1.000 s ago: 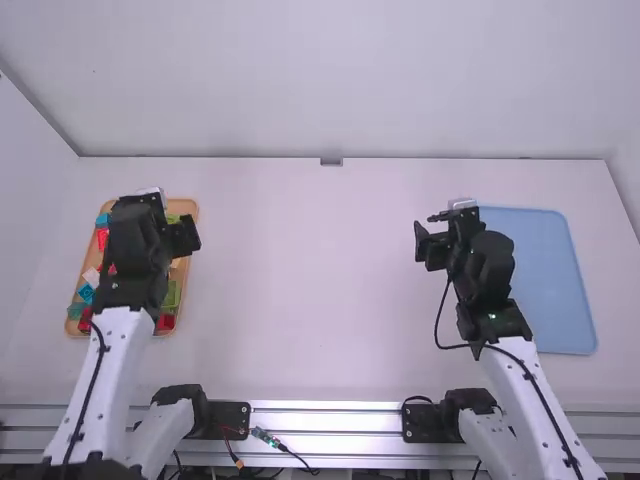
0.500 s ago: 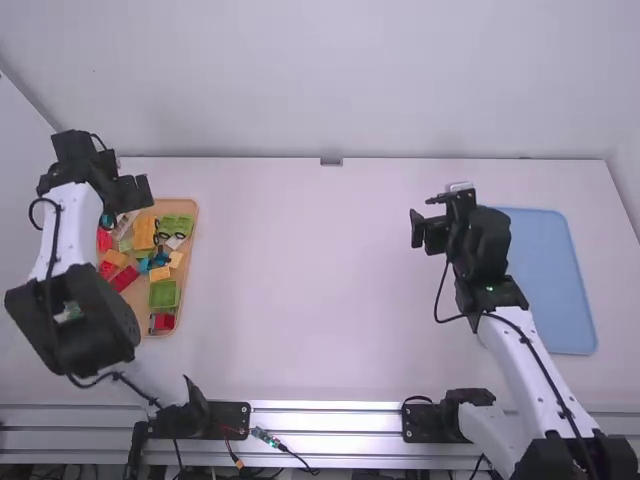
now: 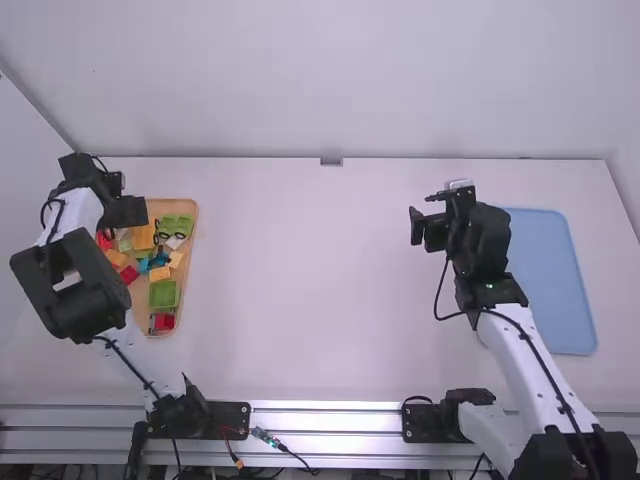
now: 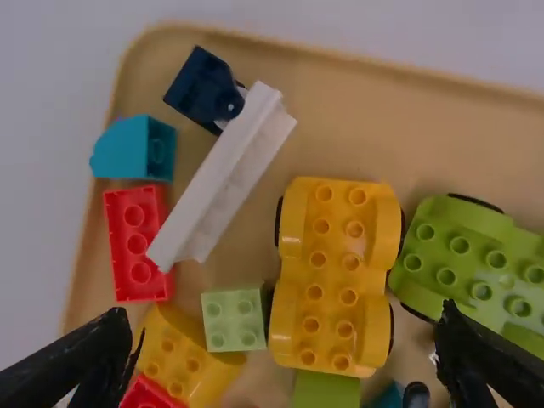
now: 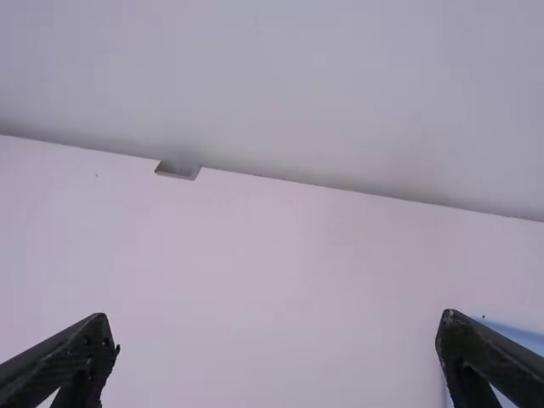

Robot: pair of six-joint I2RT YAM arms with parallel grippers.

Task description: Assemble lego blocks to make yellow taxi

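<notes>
Both black two-finger hands are spread wide and empty. The left hand [image 3: 126, 210] hangs above the far left part of a shallow tan tray [image 3: 190, 285] at the left of the white worktop [image 3: 320, 290]. The right hand [image 3: 425, 229] is in the air over the right part, just left of a flat light-blue tray [image 3: 542, 265]. Toward the far end of the tan tray sits the taxi's likely body, a long yellow studded plastic base with black wheels [image 4: 333, 276], upright with its studs up. A lime-green wheeled base [image 4: 476, 251] is close at its right. To its left are a small pale-green square block [image 4: 234, 320], a yellow curved block [image 4: 180, 361], a red rectangular block [image 4: 138, 242] and a long white ridged piece [image 4: 221, 174] lying aslant. Farther left is a turquoise rounded block [image 4: 134, 149], near a dark-blue block [image 4: 204, 89]. At the near end lies another red block [image 3: 165, 321].
</notes>
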